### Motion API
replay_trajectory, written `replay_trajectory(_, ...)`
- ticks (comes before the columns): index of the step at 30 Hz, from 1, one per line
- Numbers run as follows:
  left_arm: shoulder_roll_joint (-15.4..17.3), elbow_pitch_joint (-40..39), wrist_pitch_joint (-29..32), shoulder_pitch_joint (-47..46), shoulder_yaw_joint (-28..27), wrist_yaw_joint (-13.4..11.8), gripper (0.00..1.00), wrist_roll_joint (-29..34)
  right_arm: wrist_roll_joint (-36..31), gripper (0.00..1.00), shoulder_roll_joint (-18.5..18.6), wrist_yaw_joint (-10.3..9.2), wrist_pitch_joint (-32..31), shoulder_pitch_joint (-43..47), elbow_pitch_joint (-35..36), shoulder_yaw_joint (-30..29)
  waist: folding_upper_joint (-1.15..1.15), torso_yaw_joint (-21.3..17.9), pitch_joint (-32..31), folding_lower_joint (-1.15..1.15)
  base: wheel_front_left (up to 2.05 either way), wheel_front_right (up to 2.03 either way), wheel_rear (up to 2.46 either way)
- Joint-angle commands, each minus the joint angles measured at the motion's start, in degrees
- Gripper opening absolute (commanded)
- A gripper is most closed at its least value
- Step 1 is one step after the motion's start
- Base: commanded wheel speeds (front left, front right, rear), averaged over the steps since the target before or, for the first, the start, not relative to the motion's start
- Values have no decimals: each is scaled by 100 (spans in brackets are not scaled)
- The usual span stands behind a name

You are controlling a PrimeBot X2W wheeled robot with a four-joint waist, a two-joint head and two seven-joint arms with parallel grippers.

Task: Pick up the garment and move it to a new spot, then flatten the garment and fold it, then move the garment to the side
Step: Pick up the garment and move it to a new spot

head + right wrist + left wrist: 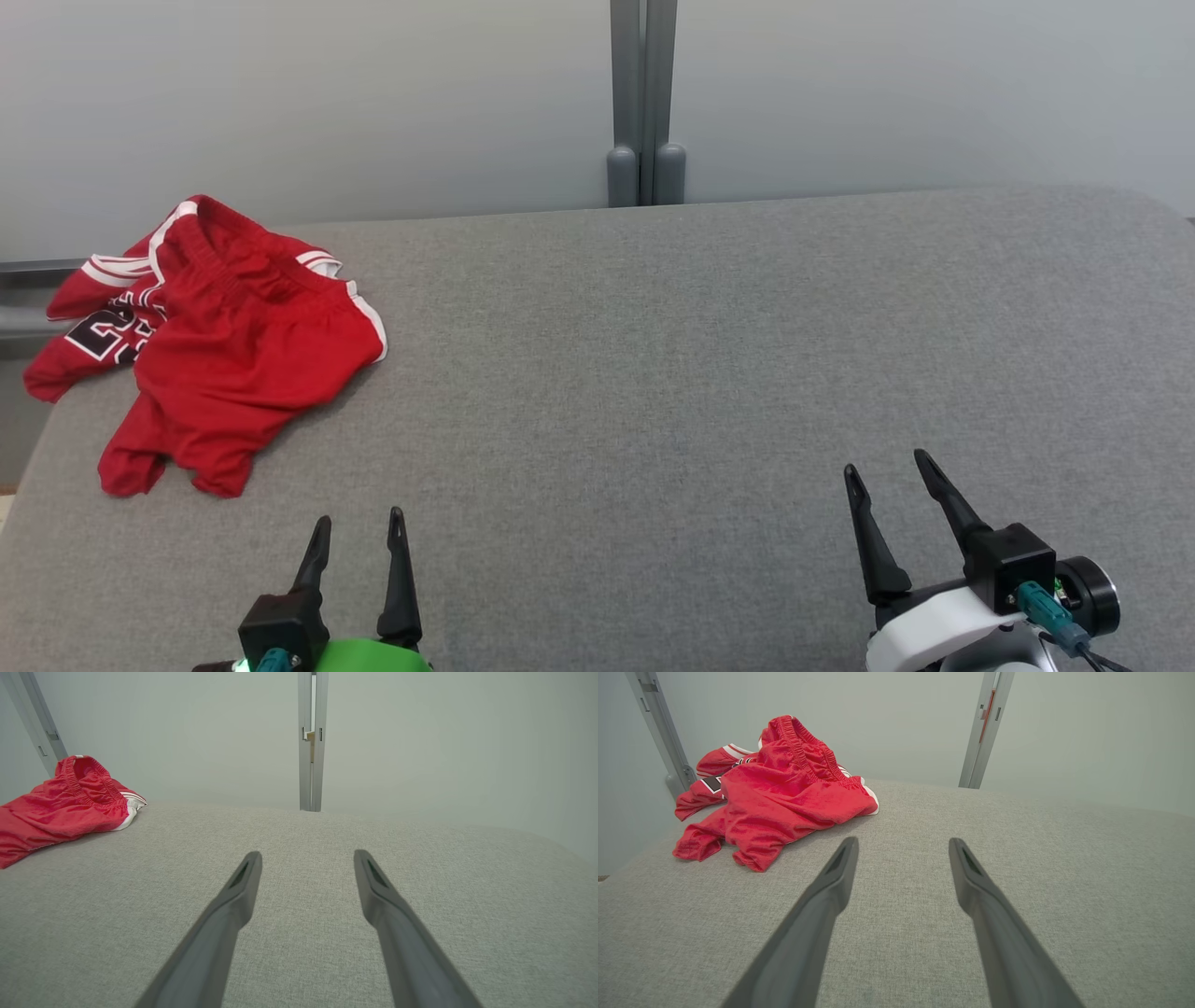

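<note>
The garment point(233, 364) lies in a crumpled red heap at about 10 o'clock in the head view, on the far left corner of the grey surface point(653, 373). Its top layer is plain red cloth with a gathered elastic band and a white trim along one edge. Under that layer, towards 9 o'clock, a part with white stripes and dark numerals sticks out and hangs over the surface's left edge (whether this is one piece or two I cannot tell). Nothing touches the heap.

The left gripper point(359, 516) sits at 7 o'clock, low in the head view, with its two fingers spread apart and nothing between them. They point towards 12 o'clock. In the left wrist view the garment point(784, 798) is at 11 o'clock from the fingertips, near but apart from them.

The right gripper point(887, 462) is at 5 o'clock in the head view, well apart from the garment. Its fingers are also spread wide and hold nothing, and they lean slightly towards 11 o'clock. In the right wrist view the garment point(60, 807) is far off at 10 o'clock, cut by the left edge.

A grey post point(642, 103) stands at 12 o'clock behind the surface, against a pale wall point(934, 84).
</note>
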State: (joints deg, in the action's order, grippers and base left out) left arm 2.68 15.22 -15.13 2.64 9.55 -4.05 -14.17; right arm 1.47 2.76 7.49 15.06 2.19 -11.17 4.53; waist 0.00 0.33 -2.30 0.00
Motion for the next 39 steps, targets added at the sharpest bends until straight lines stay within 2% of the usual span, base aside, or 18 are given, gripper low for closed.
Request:
replay_trajectory(1,38,18,-4,20,10,-25,100,-17,-19,100,22,0,18,48,-6,0,0,11,0,0,0,0,0)
replay_trajectory(4,38,52,-4,-32,51,7,100,-11,-23,100,22,0,18,99,-4,-54,0,135,-12,0,0,0,0)
replay_trajectory(7,37,61,-4,-120,72,7,100,20,-54,100,20,0,18,143,-20,-81,0,419,-42,0,0,0,0)
replay_trajectory(17,146,35,-4,-122,-36,-22,100,77,59,100,21,0,18,25,19,-38,0,1925,-205,0,0,0,0)
replay_trajectory(19,183,-13,-4,-96,-124,-44,100,56,113,100,18,0,18,8,-11,40,0,2330,-237,0,0,0,0)
replay_trajectory(21,215,-56,-4,-72,-154,-55,100,53,153,100,20,0,18,3,-34,79,0,2544,-244,0,0,0,0)
replay_trajectory(30,180,-350,-4,127,-402,-174,100,-37,143,100,24,-1,18,-281,-193,436,0,2751,-8,0,0,0,0)
replay_trajectory(39,233,-328,-4,136,-549,-154,100,-75,185,100,25,-1,18,-177,-175,331,0,2781,28,0,0,0,0)
